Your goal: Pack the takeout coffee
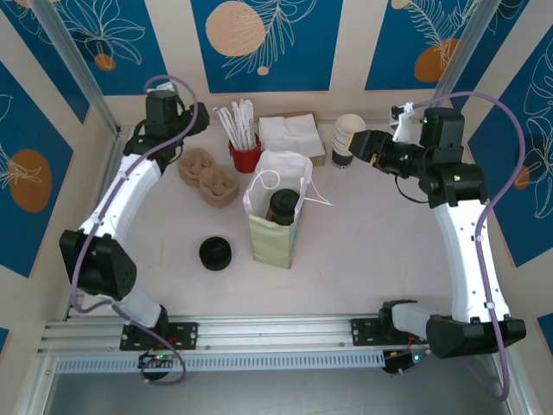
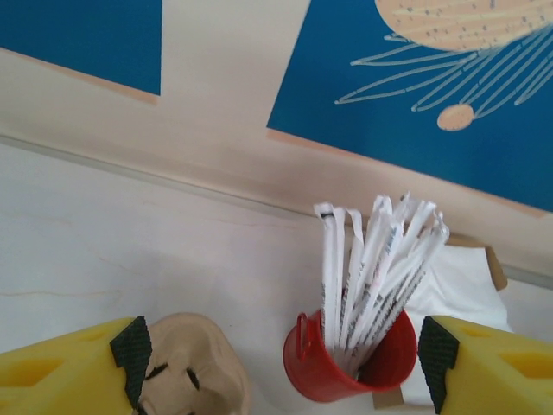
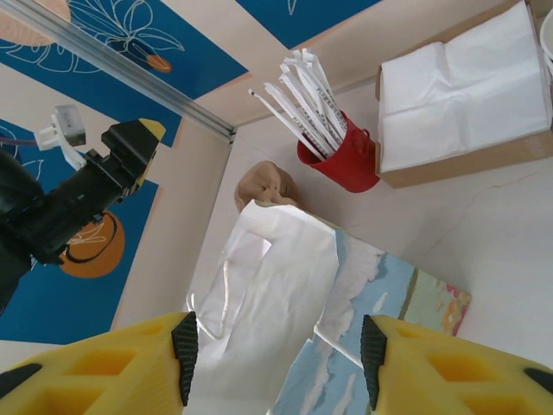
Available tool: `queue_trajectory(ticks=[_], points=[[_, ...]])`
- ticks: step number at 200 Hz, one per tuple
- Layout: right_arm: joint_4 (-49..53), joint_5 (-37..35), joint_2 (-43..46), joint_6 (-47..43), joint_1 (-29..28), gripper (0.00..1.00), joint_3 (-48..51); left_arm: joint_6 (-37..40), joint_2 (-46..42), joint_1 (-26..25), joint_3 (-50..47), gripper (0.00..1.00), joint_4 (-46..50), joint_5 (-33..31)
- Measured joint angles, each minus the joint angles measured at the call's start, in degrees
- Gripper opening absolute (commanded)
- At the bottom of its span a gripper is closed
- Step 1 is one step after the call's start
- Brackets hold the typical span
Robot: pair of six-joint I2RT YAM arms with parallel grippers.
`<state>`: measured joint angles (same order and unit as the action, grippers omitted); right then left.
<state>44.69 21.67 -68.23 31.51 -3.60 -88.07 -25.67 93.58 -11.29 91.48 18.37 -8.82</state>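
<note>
The takeout coffee (image 1: 282, 206), a dark-lidded cup, stands inside the open paper bag (image 1: 275, 226) in the middle of the table. In the right wrist view the bag (image 3: 285, 285) shows its white inside and blue printed side. My left gripper (image 1: 200, 118) hovers at the back left, open (image 2: 283, 354), with the red cup of straws (image 2: 346, 363) seen beyond its spread fingers (image 2: 131, 350). My right gripper (image 1: 361, 145) is at the back right beside the stacked white cups (image 1: 347, 138); it is open (image 3: 278, 350), nothing between its pads (image 3: 184, 346).
An all-black round lid piece (image 1: 215, 252) lies left of the bag. A brown pulp cup carrier (image 1: 207, 177) sits behind it, next to the red straw cup (image 1: 244, 156). A box of white napkins (image 1: 291, 137) stands at the back.
</note>
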Motion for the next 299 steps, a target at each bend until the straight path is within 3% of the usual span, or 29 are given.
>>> queue_trajectory(ticks=[65, 135, 221, 299], points=[[-1.7, 0.9, -0.2, -0.9, 0.0, 0.51, 0.1, -0.8, 15.8, 2.7, 15.9, 0.81, -0.7, 10.5], [-3.2, 0.3, -0.2, -1.5, 0.0, 0.49, 0.5, -0.7, 33.1, 4.2, 30.8, 0.68, 2.4, 16.0], [-3.5, -2.0, -3.4, -2.6, 0.0, 0.49, 0.7, 0.3, 38.2, 4.5, 38.4, 0.57, 3.9, 19.3], [-3.3, -1.9, -4.7, -2.6, 0.0, 0.49, 0.4, 0.7, 39.6, 4.5, 37.6, 0.44, 4.6, 20.8]])
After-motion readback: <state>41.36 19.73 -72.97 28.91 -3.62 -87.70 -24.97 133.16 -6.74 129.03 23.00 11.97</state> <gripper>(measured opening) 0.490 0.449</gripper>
